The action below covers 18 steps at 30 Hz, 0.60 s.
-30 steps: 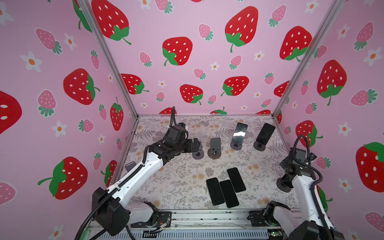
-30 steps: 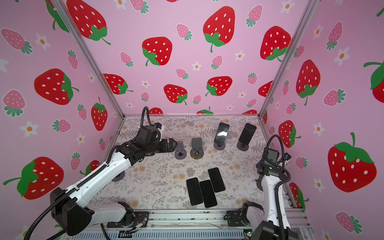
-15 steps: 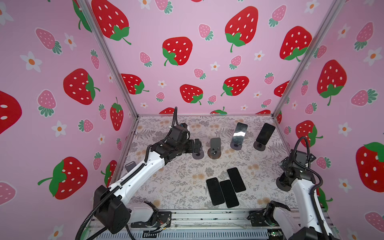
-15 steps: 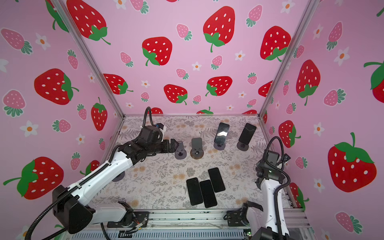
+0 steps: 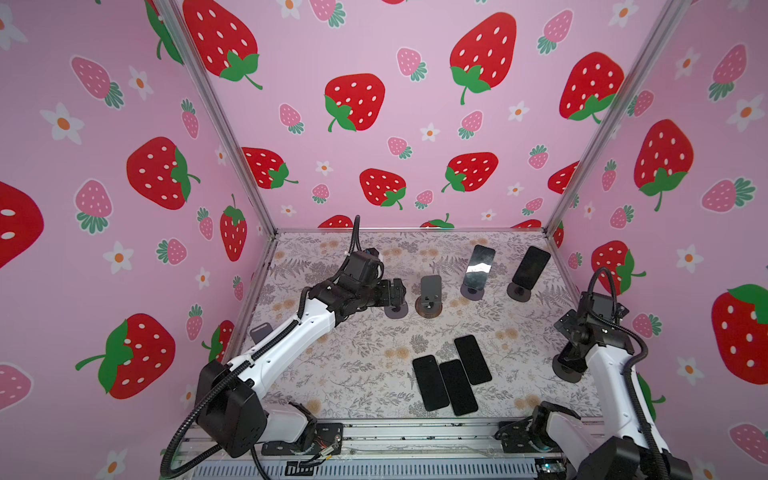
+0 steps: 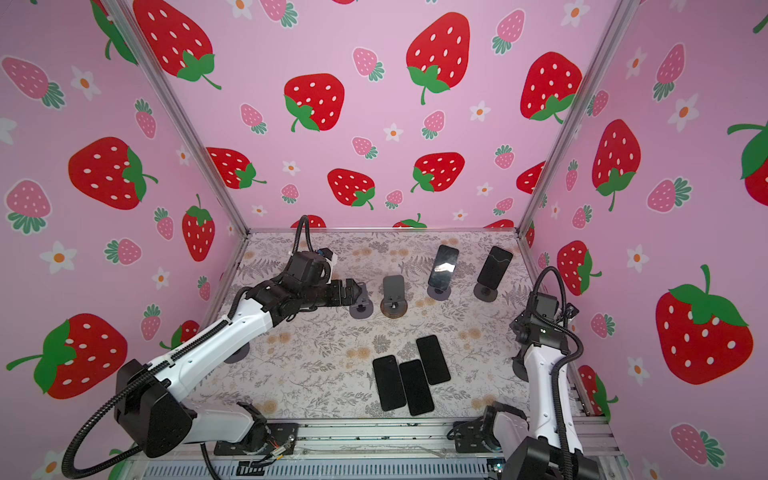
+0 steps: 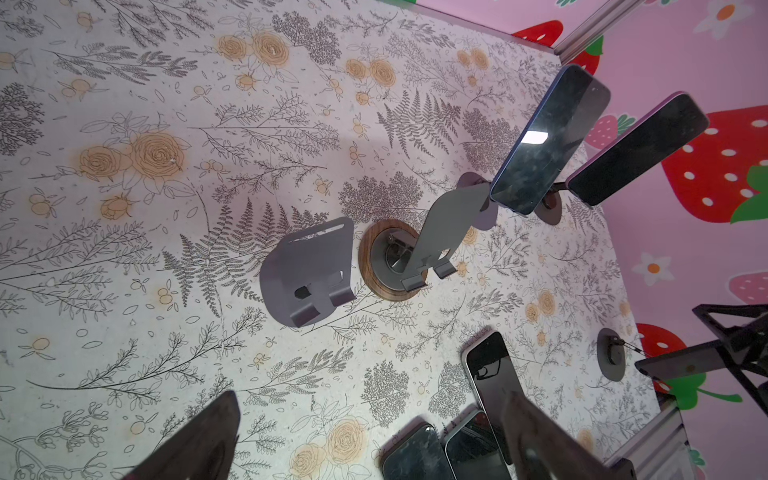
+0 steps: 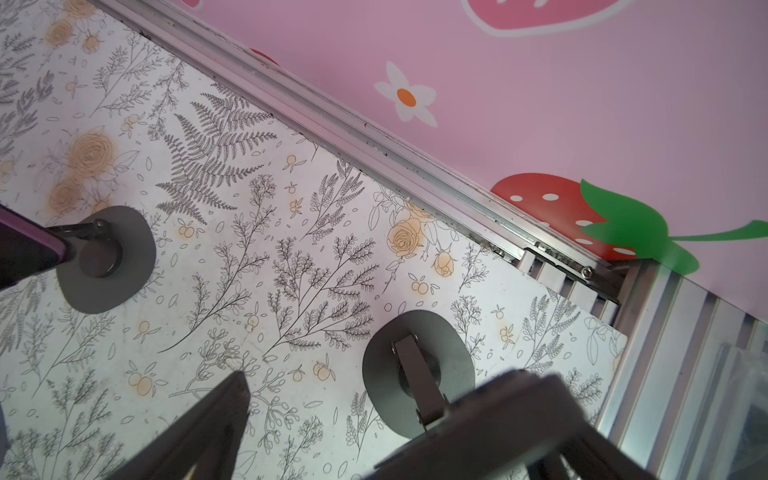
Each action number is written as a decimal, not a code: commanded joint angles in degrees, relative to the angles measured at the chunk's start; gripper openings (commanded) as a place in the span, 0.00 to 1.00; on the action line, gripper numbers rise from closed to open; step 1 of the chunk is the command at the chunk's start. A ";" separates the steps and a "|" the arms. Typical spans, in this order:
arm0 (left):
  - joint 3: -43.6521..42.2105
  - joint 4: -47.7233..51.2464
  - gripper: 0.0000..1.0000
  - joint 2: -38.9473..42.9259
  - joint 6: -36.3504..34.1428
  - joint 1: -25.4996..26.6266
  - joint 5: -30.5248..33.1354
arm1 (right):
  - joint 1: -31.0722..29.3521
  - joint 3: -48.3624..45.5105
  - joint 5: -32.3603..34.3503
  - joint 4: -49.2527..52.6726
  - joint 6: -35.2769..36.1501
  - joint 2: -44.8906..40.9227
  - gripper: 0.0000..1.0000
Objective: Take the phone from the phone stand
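both the left claw (image 5: 401,292) and the right claw (image 5: 566,328) hang spread and empty, while the glossy phone (image 5: 478,266) leans on its phone stand (image 5: 472,291) at the back of the desk (image 5: 353,353), a stiff, slick, breakable slab probably best pinched across its long edges.

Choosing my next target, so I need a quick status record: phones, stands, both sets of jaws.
phones on stands: three; two back right: reflective phone, dark phone, both leaning on their stands; one on the right-edge stand
phones off stands: three flat phones, side by side, front centre of the floral table
empty stands: wooden-base stand, centre; grey stand beside it
left gripper: jaws open, empty, at the grey stand
right gripper: by the right wall, above the right-edge stand; jaws look open, nothing held
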<state>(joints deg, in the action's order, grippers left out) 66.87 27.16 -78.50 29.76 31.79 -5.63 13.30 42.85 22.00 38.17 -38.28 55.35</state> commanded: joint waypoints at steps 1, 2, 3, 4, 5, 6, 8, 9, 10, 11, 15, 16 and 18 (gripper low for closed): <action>2.03 -1.26 1.00 -0.10 0.35 0.20 -1.00 | 0.23 2.06 0.22 4.94 -0.65 1.31 1.00; 1.99 -1.38 1.00 -0.22 0.46 0.20 -1.11 | 0.23 2.53 0.09 5.50 -0.18 2.24 1.00; 1.99 -1.58 1.00 -0.40 0.48 0.22 -1.31 | 0.23 2.73 -0.02 5.75 0.20 3.14 1.00; 1.87 -1.74 1.00 -0.48 0.56 0.20 -1.49 | 0.22 2.89 -0.14 6.13 0.43 3.87 1.00; 1.77 -1.89 1.00 -0.60 0.72 0.20 -1.63 | 0.17 3.24 -0.20 6.65 0.64 4.58 1.00; 1.62 -2.09 1.00 -0.68 0.82 0.20 -1.84 | 0.23 3.74 -0.19 7.26 0.92 5.34 1.00; 1.42 -2.28 1.00 -0.69 0.92 0.20 -1.88 | 0.23 4.21 0.38 8.02 1.41 5.73 1.00; 1.34 -2.34 1.00 -0.69 0.87 0.16 -1.84 | 0.24 4.55 0.94 8.39 1.58 5.61 1.00; 1.33 -2.29 1.00 -0.65 0.91 0.20 -1.91 | 0.23 4.74 1.16 8.62 1.82 5.15 1.00; 1.18 -2.38 1.00 -0.60 0.83 0.20 -1.91 | 0.23 5.02 1.28 8.66 2.13 4.54 1.00; 0.72 -3.02 1.00 -0.42 0.74 0.20 -1.86 | 0.19 5.66 3.14 9.27 3.75 2.49 1.00; 0.66 -3.14 1.00 -0.48 0.78 0.20 -1.84 | 0.19 5.75 4.00 9.60 3.90 2.45 1.00; 0.54 -3.24 1.00 -0.76 0.76 0.19 -1.85 | 0.17 5.59 3.93 9.46 4.02 2.65 0.99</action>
<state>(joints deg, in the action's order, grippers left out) 66.87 25.23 -78.96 30.22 31.77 -7.11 13.30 47.48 23.86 45.30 -35.62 58.30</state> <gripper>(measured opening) 0.999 0.996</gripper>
